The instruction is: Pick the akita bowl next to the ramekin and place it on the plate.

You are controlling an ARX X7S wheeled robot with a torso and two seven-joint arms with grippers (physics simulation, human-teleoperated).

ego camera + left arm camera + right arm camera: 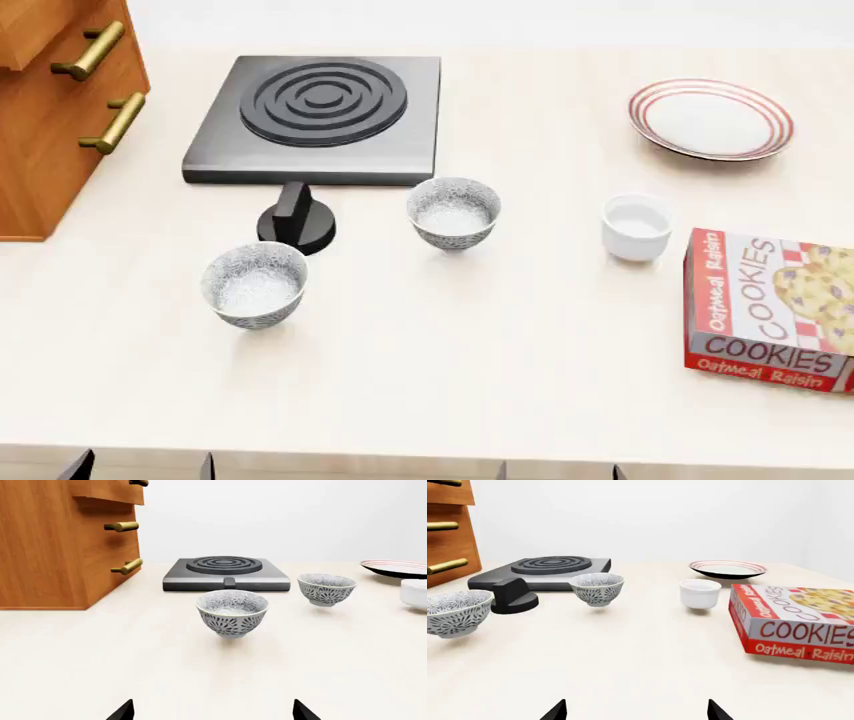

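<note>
A pale cream tabletop [441, 350] fills the scene under soft, even light. Behind it stands a plain white wall [647, 515]. At the table's left rear sits a wooden drawer cabinet [47, 120] with 2 brass handles [88, 50] visible from above.

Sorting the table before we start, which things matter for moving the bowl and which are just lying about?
Job: akita bowl nearer the ramekin, ramekin, red-ringed plate.

Lying about: second akita bowl, hotplate, black knob, cookie box, wooden drawers.
</note>
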